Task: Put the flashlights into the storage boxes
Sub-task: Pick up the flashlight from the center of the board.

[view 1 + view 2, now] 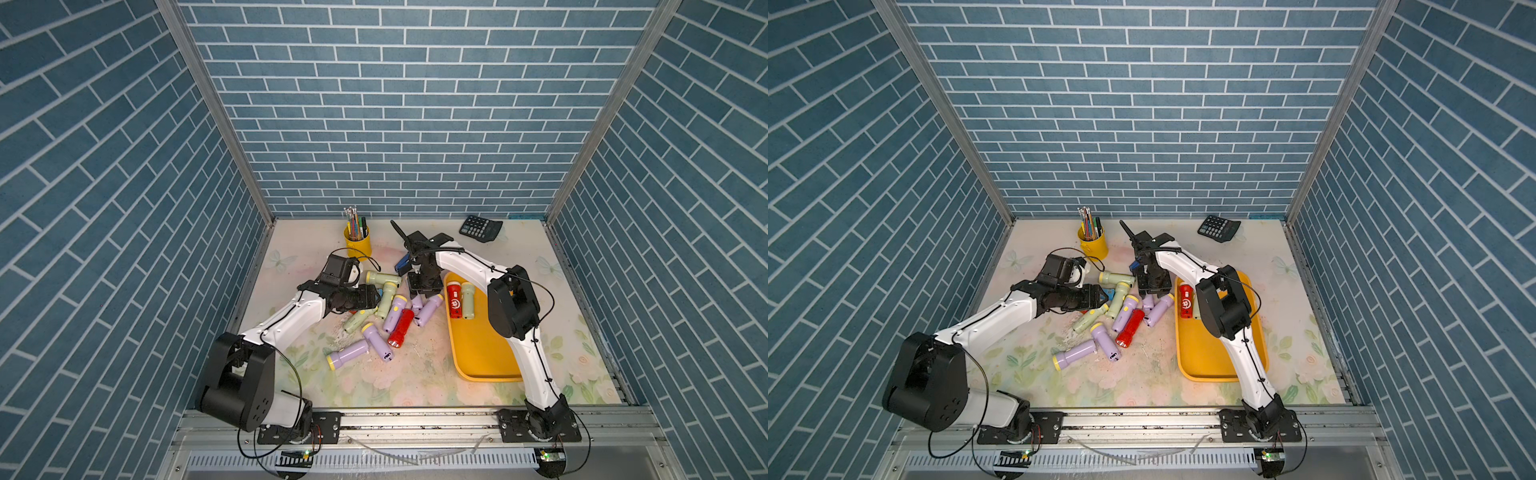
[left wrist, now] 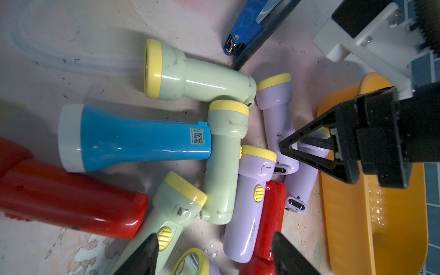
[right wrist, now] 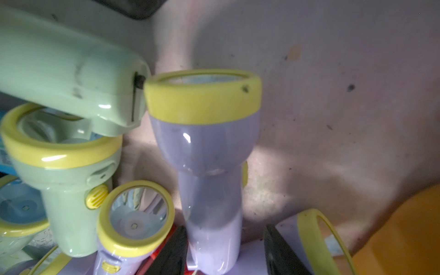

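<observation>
Several flashlights [image 1: 386, 316] lie in a heap mid-table: lilac and pale green ones with yellow heads, two red ones [image 1: 401, 328], and a blue one [image 2: 133, 140]. My left gripper [image 2: 214, 257] hovers open over the heap's left side with nothing gripped. My right gripper [image 3: 225, 238] reaches down at the heap's far right. Its jaws straddle the handle of a lilac flashlight [image 3: 207, 147], one finger against it and a gap on the other side. The yellow storage box [image 1: 478, 353] lies to the right and holds a red flashlight [image 1: 454, 300] and a pale green one [image 1: 468, 300].
A yellow pen cup [image 1: 357, 243] stands at the back. A blue-and-black stapler [image 2: 252, 28] lies just behind the heap, and a calculator [image 1: 481, 227] sits at the back right. Blue brick-pattern walls enclose three sides. My right arm crosses over the tray.
</observation>
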Robot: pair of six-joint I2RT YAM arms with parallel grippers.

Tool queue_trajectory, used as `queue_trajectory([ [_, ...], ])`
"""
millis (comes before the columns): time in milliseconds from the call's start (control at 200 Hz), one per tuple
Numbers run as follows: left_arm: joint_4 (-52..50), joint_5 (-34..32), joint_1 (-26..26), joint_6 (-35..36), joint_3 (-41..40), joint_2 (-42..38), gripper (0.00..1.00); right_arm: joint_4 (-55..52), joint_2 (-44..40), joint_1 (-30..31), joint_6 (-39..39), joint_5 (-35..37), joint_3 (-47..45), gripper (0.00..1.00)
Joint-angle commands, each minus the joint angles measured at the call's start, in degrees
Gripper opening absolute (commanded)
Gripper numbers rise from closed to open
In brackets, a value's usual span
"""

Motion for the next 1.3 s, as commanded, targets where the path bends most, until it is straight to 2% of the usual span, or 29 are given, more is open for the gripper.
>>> queue_trajectory([
  [0,-0.51,0.53,0.41,0.9,1.7,0.5,0.76,-1.11,2.1,-0.15,0.72,-0.84,2.33,0.53],
  [350,-0.87,0.03,0.42,1.08,1.89,0.31,0.76,-0.38,4.3,-0.15,0.98,-1.86,3.55,0.46],
  [640,-2.0,-0.82,0.41,2.57,2.19,-0.63,0.76,1.02,1.32,-0.15,0.8,-0.52,2.61,0.4],
  [900,-2.99,-0.16,0.33,2.8,2.51,-3.1,0.75,5.87,-5.88,-0.1,1.94,-0.09,-3.29,0.4],
  [1295,-2.45,-0.49,-1.3,1.85,3.14,-5.87,0.74,10.3,-23.95,-2.17,3.18,-0.22,-17.16,0.39],
])
